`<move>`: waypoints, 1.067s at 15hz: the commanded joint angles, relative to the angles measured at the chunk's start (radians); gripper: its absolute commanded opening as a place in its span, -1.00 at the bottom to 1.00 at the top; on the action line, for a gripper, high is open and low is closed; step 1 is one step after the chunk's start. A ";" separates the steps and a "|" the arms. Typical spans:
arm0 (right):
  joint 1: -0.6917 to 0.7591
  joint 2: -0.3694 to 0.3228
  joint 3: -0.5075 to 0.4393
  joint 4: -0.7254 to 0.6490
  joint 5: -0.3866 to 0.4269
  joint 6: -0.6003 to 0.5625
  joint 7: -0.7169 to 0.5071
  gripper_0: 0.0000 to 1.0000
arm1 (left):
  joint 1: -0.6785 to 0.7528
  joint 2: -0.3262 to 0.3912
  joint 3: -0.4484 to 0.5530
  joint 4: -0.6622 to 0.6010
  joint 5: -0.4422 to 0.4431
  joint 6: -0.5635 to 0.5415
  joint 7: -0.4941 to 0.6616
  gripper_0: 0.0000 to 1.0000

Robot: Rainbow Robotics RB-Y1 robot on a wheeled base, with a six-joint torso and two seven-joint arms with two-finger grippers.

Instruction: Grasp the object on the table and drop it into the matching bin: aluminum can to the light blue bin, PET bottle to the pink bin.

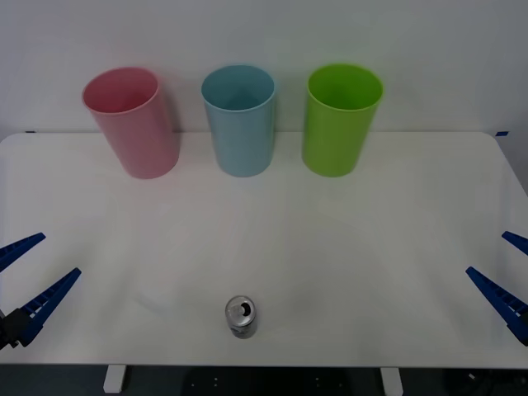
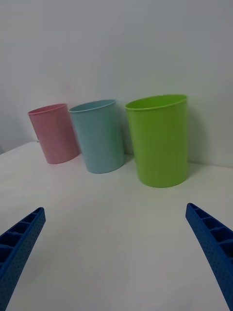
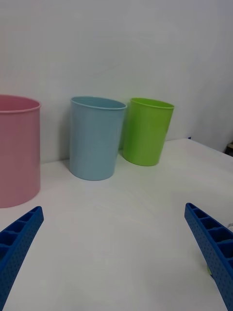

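Note:
A small aluminum can [image 1: 242, 316] stands upright near the front edge of the white table [image 1: 371, 247], silver top with pull-tab facing up. At the back stand the pink bin [image 1: 132, 122], the light blue bin [image 1: 240, 120] and a lime green bin [image 1: 339, 120] in a row. My left gripper [image 1: 31, 270] sits open at the table's left edge, far from the can. My right gripper [image 1: 505, 270] sits open at the right edge. The wrist views show the light blue bin [image 2: 98, 136] [image 3: 94, 138], pink bin [image 2: 53, 132] [image 3: 17, 149], and open grippers [image 2: 114, 252] [image 3: 114, 252].
The lime green bin [image 2: 159, 140] [image 3: 146, 130] stands right of the light blue one. A plain white wall rises behind the bins. Bare tabletop lies between the can and the bins.

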State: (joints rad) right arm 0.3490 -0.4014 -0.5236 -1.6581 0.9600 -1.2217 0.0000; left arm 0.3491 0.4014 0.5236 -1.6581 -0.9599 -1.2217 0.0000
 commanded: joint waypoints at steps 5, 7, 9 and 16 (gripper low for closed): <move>0.042 -0.008 0.016 0.003 -0.009 0.010 -0.005 1.00 | 0.000 0.000 0.000 0.000 0.000 0.000 0.000 1.00; 0.054 -0.033 0.030 0.003 -0.009 0.004 0.002 1.00 | 0.000 0.000 0.000 0.000 0.000 0.000 0.000 1.00; 0.068 -0.073 0.077 0.003 -0.009 -0.004 0.005 1.00 | 0.000 0.000 0.000 0.000 0.000 0.000 0.000 1.00; 0.061 -0.119 0.220 0.003 0.033 -0.048 0.038 1.00 | 0.000 0.000 0.000 0.000 0.000 0.000 0.000 1.00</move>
State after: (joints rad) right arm 0.4146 -0.5205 -0.3159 -1.6554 0.9848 -1.2643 0.0323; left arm 0.3492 0.4014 0.5236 -1.6580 -0.9599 -1.2217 0.0000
